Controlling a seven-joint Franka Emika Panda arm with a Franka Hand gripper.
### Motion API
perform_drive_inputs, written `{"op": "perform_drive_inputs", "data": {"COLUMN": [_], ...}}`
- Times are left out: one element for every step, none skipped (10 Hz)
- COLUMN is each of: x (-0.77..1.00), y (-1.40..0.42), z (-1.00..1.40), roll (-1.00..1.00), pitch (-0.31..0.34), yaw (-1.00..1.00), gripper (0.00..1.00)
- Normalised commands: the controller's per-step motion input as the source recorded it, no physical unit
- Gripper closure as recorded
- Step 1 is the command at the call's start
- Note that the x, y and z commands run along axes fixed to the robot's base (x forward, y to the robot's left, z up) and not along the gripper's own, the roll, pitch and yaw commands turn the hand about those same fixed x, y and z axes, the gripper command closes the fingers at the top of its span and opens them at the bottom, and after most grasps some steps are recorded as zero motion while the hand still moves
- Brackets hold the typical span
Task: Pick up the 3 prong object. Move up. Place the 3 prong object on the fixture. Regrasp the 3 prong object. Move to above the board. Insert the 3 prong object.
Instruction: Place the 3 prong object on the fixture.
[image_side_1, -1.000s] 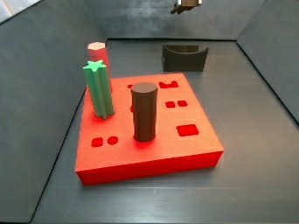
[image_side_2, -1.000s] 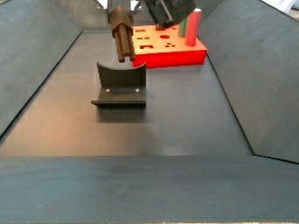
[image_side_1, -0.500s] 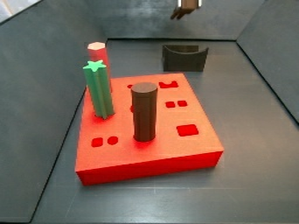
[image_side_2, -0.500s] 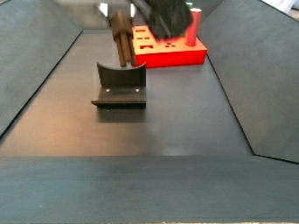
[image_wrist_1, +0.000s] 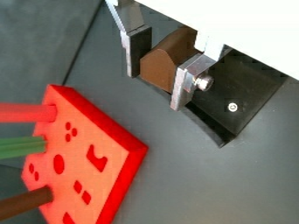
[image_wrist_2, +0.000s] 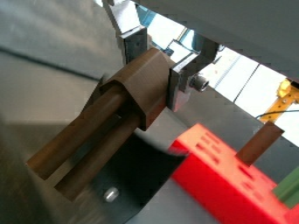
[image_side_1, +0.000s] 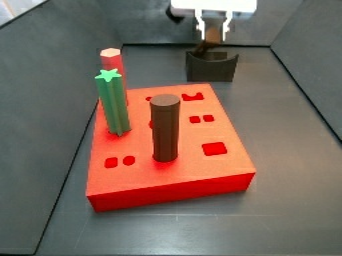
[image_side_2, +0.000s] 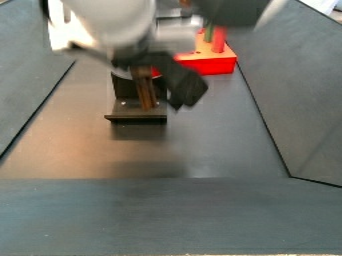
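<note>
My gripper (image_side_1: 213, 22) is shut on the 3 prong object (image_side_1: 211, 36), a reddish-brown piece hanging just above the notch of the dark grey fixture (image_side_1: 211, 68). In both wrist views the silver fingers (image_wrist_1: 187, 80) clamp the brown piece (image_wrist_1: 162, 59) between them, and it sticks out long and ridged (image_wrist_2: 103, 127) past the gripper (image_wrist_2: 149, 86). The fixture (image_wrist_1: 242, 98) lies just below the gripper (image_wrist_1: 153, 83). Another side view shows the blurred gripper (image_side_2: 144, 75) low over the fixture (image_side_2: 136, 108). I cannot tell whether the piece touches the notch. The red board (image_side_1: 201, 150) lies nearer the front.
On the board stand a green star-topped post (image_side_1: 112, 100), a tall dark brown cylinder (image_side_1: 164, 128) and a red peg (image_side_1: 110, 58). Several shaped holes (image_side_1: 214, 150) are open in its top. Grey walls (image_side_1: 305, 90) slope up around the floor.
The gripper has come down with the brown piece, from the top edge of the view to just over the fixture's notch. The board and its pegs have not moved.
</note>
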Motion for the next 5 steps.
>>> {"op": "perform_drive_inputs", "data": {"x": [0.18,0.13,0.13,0.12,0.13], "y": [0.14,0.18,0.18,0.21,0.22], "z": [-1.0,-0.82,-0.82,-0.82,-0.8], "roll": [-0.2,-0.1,-0.1,-0.08,-0.09], "pitch": [0.044,-0.017,-0.017,-0.032,-0.039], "yaw": [-0.22,-0.21,-0.21,-0.2,-0.2], "gripper": [1.0,1.0,1.0,1.0,1.0]}}
